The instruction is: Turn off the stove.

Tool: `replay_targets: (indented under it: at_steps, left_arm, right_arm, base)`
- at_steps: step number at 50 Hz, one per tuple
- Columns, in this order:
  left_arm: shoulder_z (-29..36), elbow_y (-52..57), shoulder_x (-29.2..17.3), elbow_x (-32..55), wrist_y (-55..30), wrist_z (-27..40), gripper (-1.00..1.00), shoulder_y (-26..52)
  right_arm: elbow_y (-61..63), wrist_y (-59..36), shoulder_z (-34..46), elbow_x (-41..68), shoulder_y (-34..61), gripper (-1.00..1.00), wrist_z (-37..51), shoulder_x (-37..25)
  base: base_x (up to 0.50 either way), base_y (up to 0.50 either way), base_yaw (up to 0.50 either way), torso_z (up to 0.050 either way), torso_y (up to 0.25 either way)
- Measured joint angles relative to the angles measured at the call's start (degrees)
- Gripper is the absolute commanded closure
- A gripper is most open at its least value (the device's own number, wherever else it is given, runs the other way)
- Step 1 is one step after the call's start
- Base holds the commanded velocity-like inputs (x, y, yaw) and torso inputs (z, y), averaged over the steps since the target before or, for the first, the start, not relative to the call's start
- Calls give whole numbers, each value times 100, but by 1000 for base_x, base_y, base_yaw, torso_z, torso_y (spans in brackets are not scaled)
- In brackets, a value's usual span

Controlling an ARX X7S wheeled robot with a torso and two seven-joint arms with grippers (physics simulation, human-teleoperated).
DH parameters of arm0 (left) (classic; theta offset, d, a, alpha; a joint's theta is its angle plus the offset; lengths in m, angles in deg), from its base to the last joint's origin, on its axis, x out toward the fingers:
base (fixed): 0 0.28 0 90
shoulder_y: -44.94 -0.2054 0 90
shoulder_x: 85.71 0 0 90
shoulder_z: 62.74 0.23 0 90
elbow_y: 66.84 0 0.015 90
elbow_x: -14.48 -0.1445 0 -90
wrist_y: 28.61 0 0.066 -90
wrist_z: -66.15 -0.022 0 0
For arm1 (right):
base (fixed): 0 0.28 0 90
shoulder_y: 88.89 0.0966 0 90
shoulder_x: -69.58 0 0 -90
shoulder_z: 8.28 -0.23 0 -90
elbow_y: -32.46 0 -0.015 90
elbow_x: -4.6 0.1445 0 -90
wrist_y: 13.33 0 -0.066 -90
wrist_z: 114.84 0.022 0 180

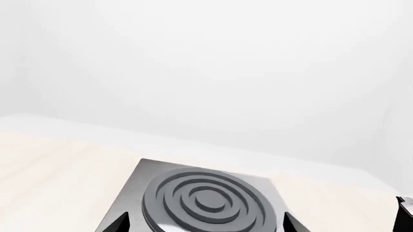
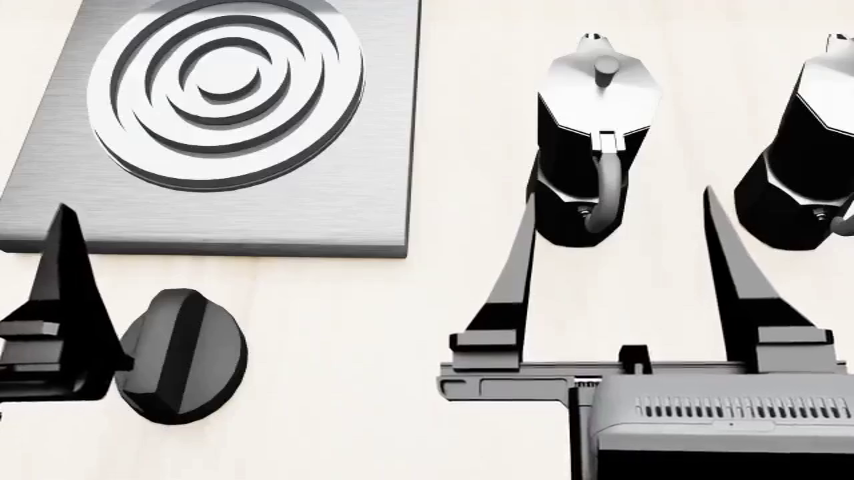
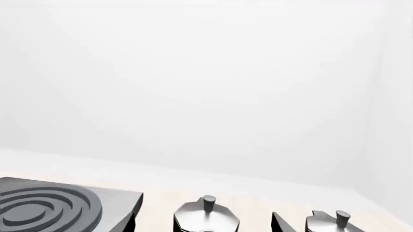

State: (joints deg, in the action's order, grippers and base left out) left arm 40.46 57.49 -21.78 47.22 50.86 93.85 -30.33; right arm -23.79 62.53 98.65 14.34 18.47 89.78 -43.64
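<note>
Table [image 2: 400, 330]: pale wood, carries everything.

Stove [image 2: 214, 215]: grey metal slab with ring burner [image 2: 224, 85], flat on the table, at far left of the head view. All places below are relative to it.

Right claw [image 2: 621, 215]: well right of the stove, jaws spread wide, holding nothing. Its two black fingers straddle the near pot, tips not touching it as far as I can tell.

Two black pots with silver lids: near pot [image 2: 597, 150] right of the stove, second pot [image 2: 801, 150] further right, partly out of frame. Both upright.

Left claw [image 2: 60, 300]: just in front of the stove's front-left corner. Only one finger visible in head view; the left wrist view shows two tips spread apart, so open, nothing gripped.

Knob [image 2: 180, 355]: black, round, ridged, on the table just in front of the stove, right beside the left claw's finger. Contact: cannot tell.
</note>
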Motion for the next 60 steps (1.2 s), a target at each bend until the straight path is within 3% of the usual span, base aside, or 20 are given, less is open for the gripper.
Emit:
replay_targets:
  at_steps: [60]
  left_arm:
    - [-87,605,-127,405,-342,303,-100,507]
  right_arm:
    - [558,-496,33,113,479,-100,3,-131]
  base:
    - [0,0,0,0,0]
